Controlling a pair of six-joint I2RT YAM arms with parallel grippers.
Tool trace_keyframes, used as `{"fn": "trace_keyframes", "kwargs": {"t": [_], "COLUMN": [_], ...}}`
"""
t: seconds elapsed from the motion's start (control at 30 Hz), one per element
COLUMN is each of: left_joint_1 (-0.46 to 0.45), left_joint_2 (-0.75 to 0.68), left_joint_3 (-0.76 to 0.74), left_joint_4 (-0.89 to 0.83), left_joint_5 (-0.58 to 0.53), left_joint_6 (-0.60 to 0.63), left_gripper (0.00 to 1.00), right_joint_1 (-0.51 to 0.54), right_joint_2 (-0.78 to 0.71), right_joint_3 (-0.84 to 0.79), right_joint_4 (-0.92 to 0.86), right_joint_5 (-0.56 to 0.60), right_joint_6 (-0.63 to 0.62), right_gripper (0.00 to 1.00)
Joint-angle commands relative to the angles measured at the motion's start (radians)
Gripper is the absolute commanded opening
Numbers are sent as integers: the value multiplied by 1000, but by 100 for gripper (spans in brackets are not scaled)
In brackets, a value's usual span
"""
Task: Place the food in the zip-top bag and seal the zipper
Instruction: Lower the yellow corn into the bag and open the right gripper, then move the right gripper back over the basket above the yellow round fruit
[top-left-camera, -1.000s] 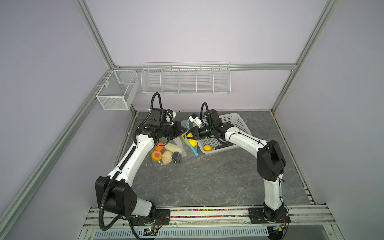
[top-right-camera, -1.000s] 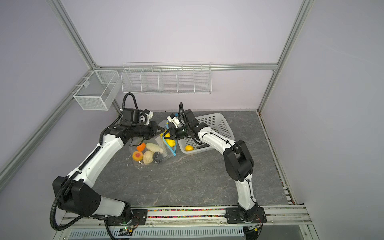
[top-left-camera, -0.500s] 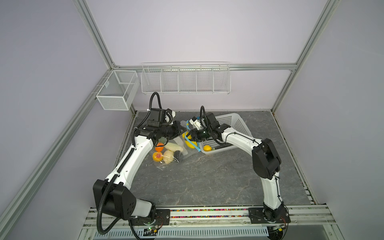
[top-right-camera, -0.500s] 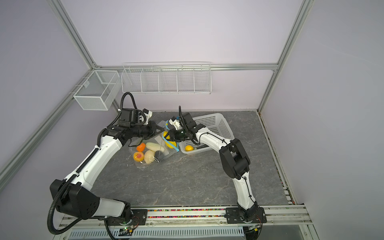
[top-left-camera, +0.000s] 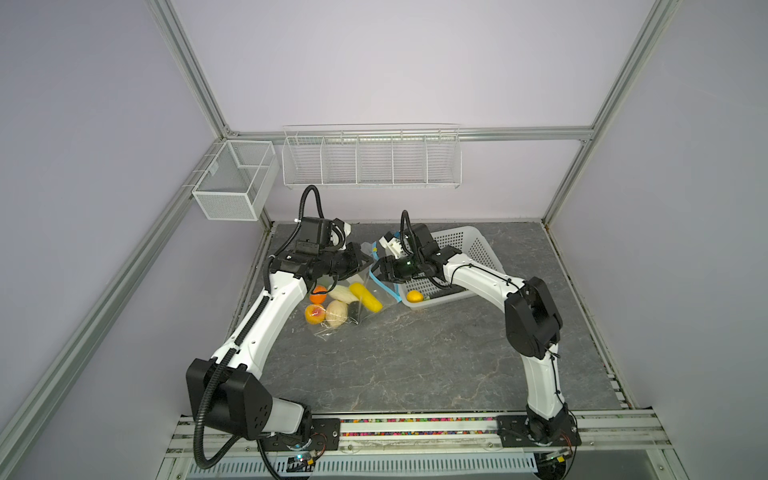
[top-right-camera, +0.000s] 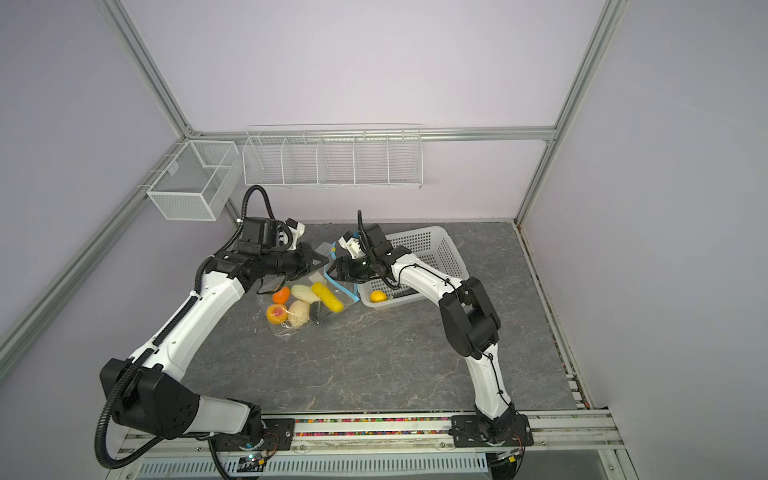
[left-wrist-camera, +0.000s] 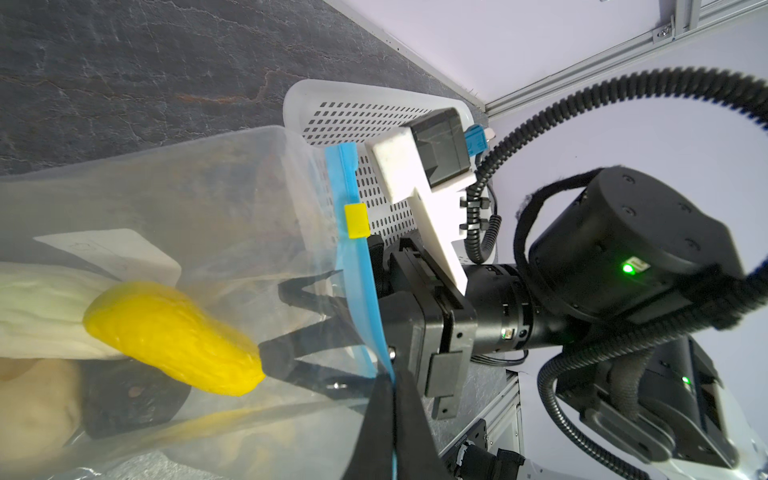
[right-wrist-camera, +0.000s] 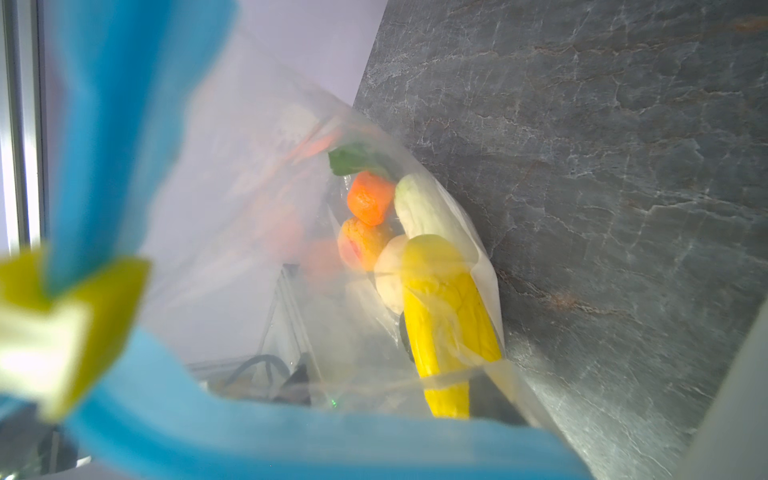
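Note:
The clear zip-top bag (top-left-camera: 332, 324) lies on the table with its mouth lifted. My left gripper (left-wrist-camera: 392, 395) is shut on the light-blue zipper (left-wrist-camera: 353, 266) and holds that edge up. My right gripper (left-wrist-camera: 272, 324) reaches in through the mouth with its jaws open and nothing between them. The yellow corn-like piece (left-wrist-camera: 170, 332) lies just off one fingertip. It rests inside the bag beside an orange piece (top-left-camera: 318, 293), a cream-white piece (top-left-camera: 343, 293), a peach-coloured one (top-left-camera: 314, 313) and a dark one (top-left-camera: 353, 309). In the right wrist view the blurred zipper (right-wrist-camera: 291, 440) hides my right fingers.
A white perforated basket (top-left-camera: 469, 249) stands right of the bag under my right arm, with one yellow round fruit (top-left-camera: 414, 296) in its near corner. Wire baskets (top-left-camera: 370, 160) hang on the back wall, and a mesh box (top-left-camera: 232, 187) at the back left.
My right gripper moved down into the bag mouth and opened. The yellow corn-like piece it carried now lies among the other pieces in the bag. My left gripper kept its hold.

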Motion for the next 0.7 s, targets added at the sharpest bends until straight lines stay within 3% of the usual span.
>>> {"fn": "trace_keyframes", "kwargs": {"t": [0.0,0.4,0.67], "left_joint_1": [-5,-5,-5], "left_joint_2": [-14,11,47], "left_joint_3": [-11,1,41], "left_joint_4": [2,-10,-96], "left_joint_5": [1,4,14], "left_joint_6": [20,23,62], "left_gripper": [0,0,0], "right_joint_1": [0,-108,-182], "right_joint_2": [-76,-319,-277], "right_joint_3": [15,-90,-61], "right_joint_4": [-46,-387,-541], "right_joint_5": [16,161,250], "right_joint_6": [-36,-278,-431], "right_gripper": [62,58,58]}}
